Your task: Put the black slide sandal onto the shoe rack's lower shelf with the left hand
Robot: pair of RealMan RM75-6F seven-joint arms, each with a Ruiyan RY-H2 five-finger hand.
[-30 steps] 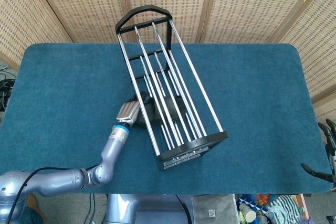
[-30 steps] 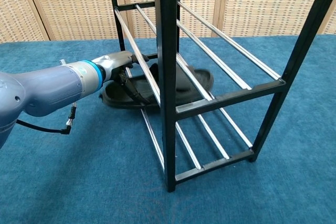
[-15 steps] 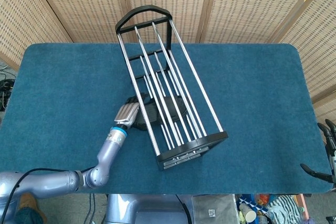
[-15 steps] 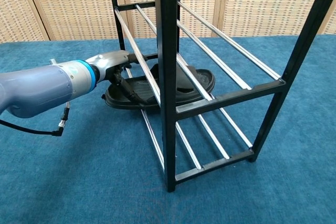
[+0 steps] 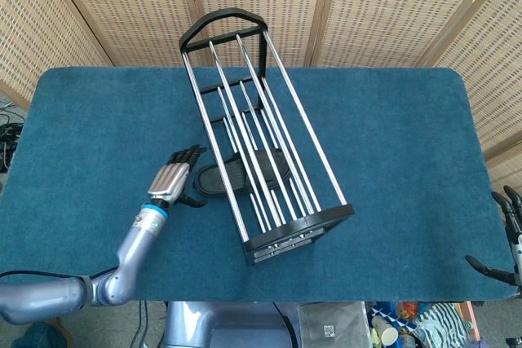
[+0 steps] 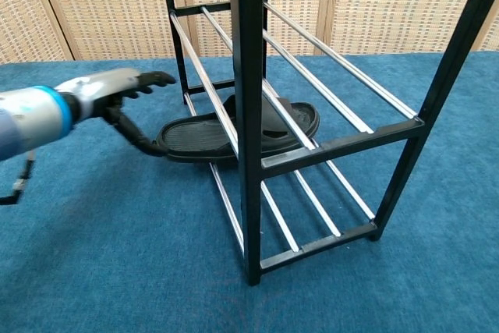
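Head view: the black slide sandal (image 5: 234, 175), dark and ribbed, lies across the lower shelf rods of the shoe rack (image 5: 259, 132), its heel end poking out on the left. The left hand (image 5: 174, 175) hovers just left of it, fingers extended side by side, holding nothing, with bare blue table (image 5: 90, 144) around it. At the far right edge, the right hand (image 5: 507, 238) shows only fingertips; they are spread open and hold nothing.

Chest view: the sandal (image 6: 234, 132) rests on the rods; the left hand (image 6: 117, 91) has its thumb tip at the heel.
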